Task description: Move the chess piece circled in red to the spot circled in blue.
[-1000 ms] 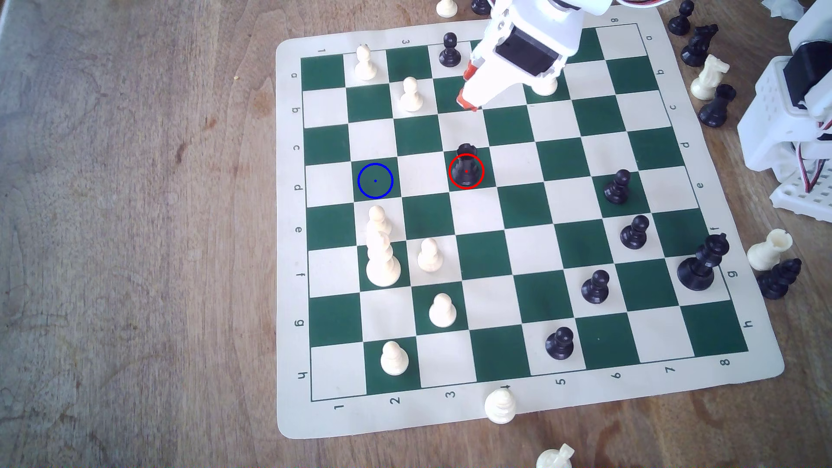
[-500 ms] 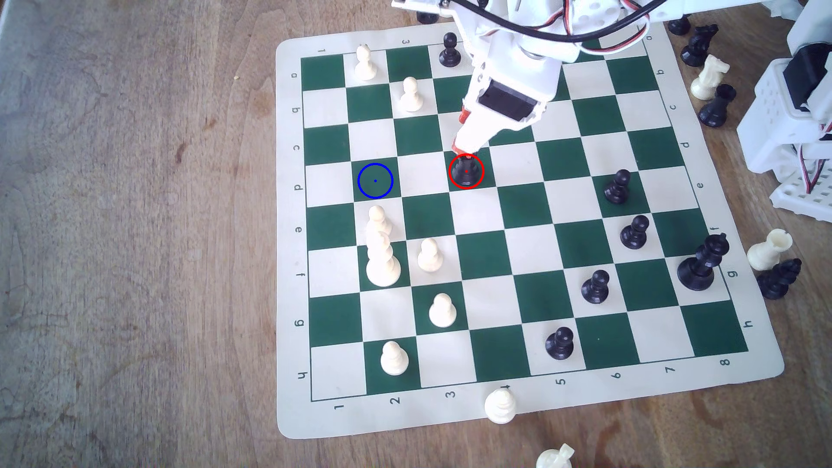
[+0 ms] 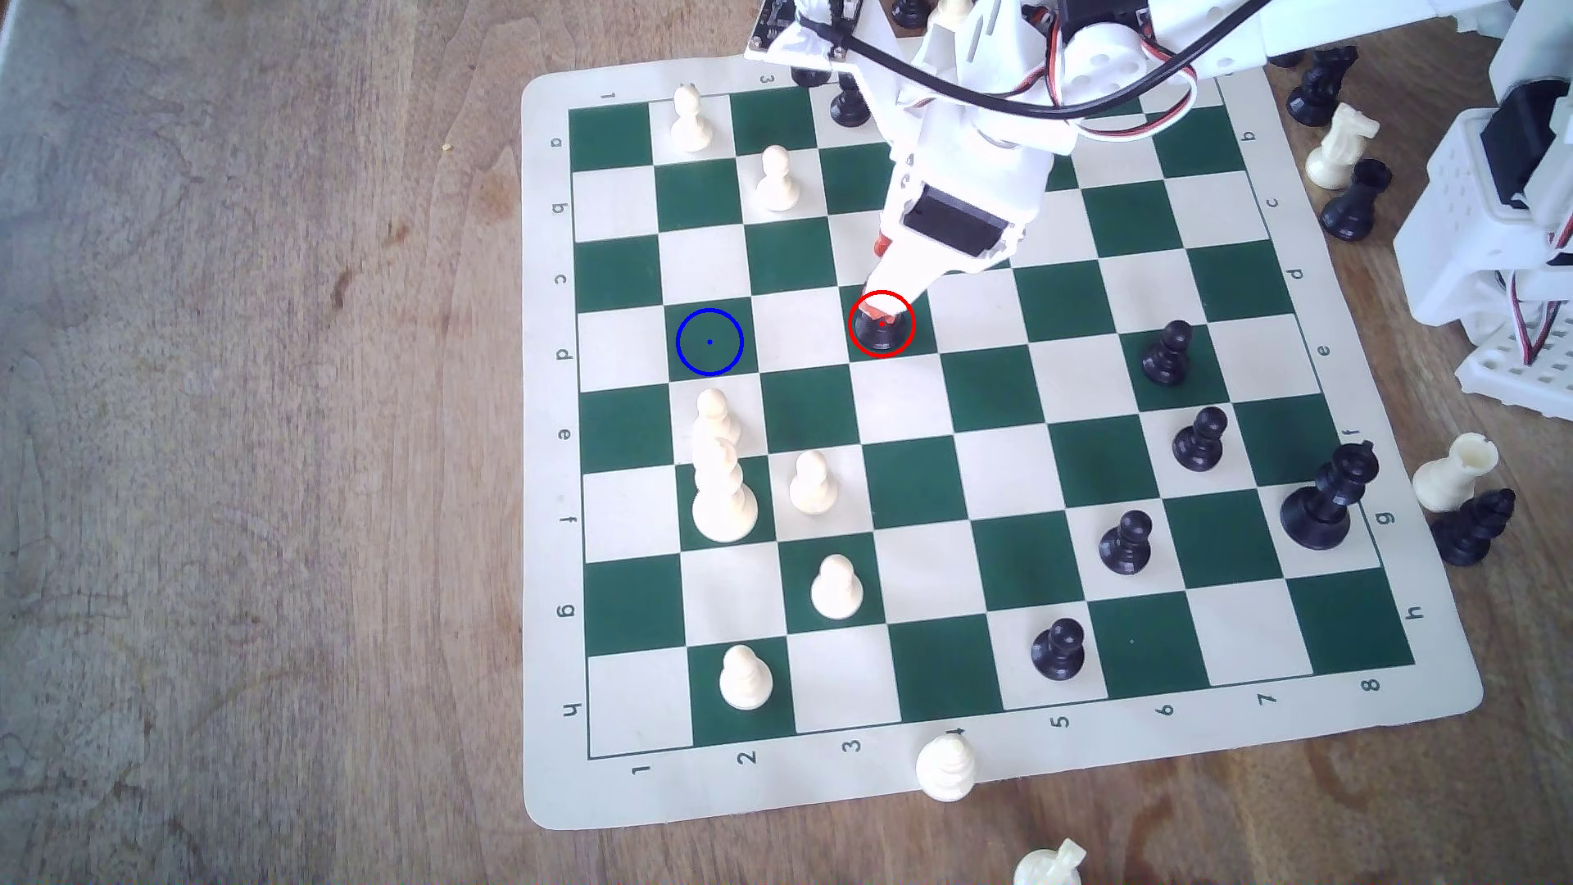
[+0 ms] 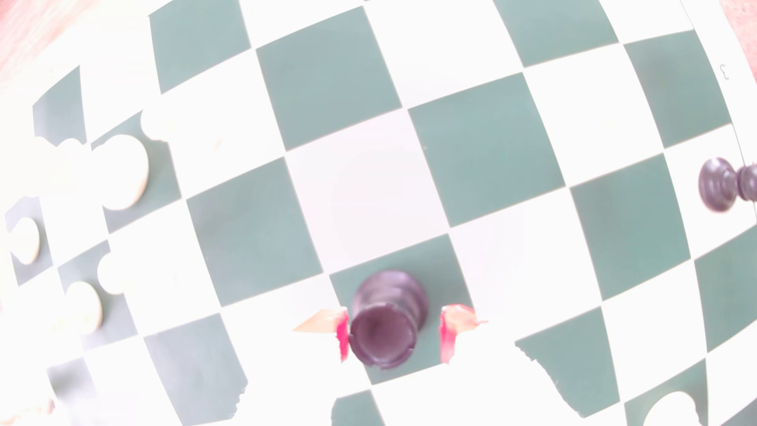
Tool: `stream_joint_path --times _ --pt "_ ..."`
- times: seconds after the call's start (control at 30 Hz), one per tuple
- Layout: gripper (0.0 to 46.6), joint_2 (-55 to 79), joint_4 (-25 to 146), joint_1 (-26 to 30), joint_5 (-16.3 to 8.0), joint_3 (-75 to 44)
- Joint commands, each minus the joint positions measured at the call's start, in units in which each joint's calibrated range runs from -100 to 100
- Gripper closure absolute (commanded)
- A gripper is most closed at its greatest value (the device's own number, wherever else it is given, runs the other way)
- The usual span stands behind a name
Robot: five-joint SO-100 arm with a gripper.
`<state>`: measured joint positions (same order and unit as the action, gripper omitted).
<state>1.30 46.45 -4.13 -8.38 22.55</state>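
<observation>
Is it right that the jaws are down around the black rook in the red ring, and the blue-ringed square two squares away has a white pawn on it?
Not quite. The blue-ringed square is bare in the exterior view; the nearest white pawn stands one square below it there. The rest holds: the gripper has its jaws either side of the black rook, seen in the wrist view.

The rook (image 3: 882, 334) is set on the board (image 3: 979, 528), two squares to the exterior view's right of the blue spot (image 3: 710, 342). The gripper (image 4: 394, 334) is placed around the rook's top.
</observation>
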Motion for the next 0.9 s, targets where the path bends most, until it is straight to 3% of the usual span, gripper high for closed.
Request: stream_joint_path --times 0.0,0.87 --pt "34.2 -0.96 -1.00 0.41 -0.24 -0.16" --pt "34.9 -2.23 -5.50 0.73 -0.59 2.38"
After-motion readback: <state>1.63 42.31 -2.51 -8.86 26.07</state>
